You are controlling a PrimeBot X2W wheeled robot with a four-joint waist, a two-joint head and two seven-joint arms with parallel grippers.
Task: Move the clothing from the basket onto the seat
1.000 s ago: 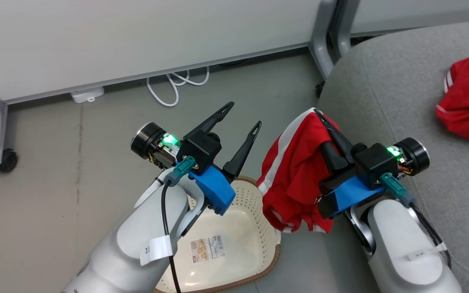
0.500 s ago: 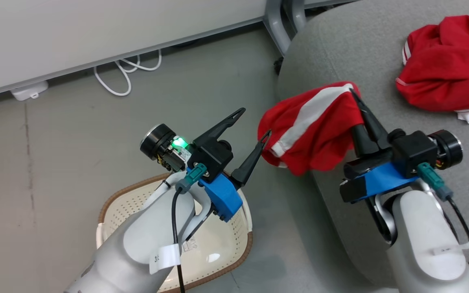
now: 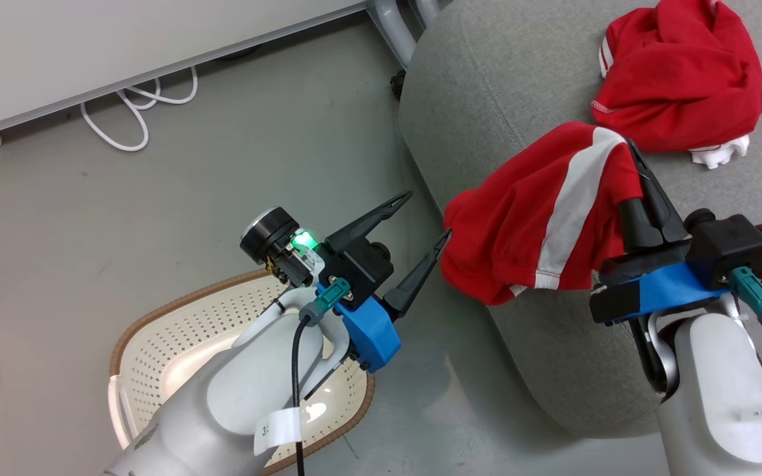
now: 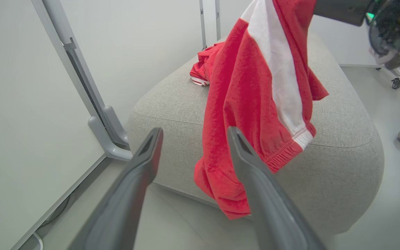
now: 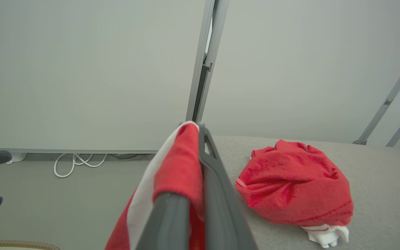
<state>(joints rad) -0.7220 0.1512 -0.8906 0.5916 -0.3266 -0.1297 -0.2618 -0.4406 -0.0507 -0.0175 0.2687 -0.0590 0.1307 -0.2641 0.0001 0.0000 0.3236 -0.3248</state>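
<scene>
The grey seat (image 3: 487, 99) takes up the upper right of the head view. The cream basket (image 3: 176, 317) sits on the floor at the lower left, partly under the left forearm, and no red cloth shows in its uncovered part. One red garment (image 3: 678, 73) lies bunched on the seat top at the upper right.

The other garment (image 3: 540, 225) hangs from the right gripper (image 3: 631, 147), whose fingers are pressed together on a fold of it. Its long axis runs from the fingertips down and left, and its tail drapes past the seat's rounded left edge toward the floor. The left wrist view shows its hem below the cushion top.

The left gripper (image 3: 428, 213), fingers spread and holding nothing, hovers over the floor just left of that tail.

The right arm is the one to finish. More of the cushion lies up and right of its fingertips, so it probably needs to carry the cloth that way before letting go, or the tail may slide off.
</scene>
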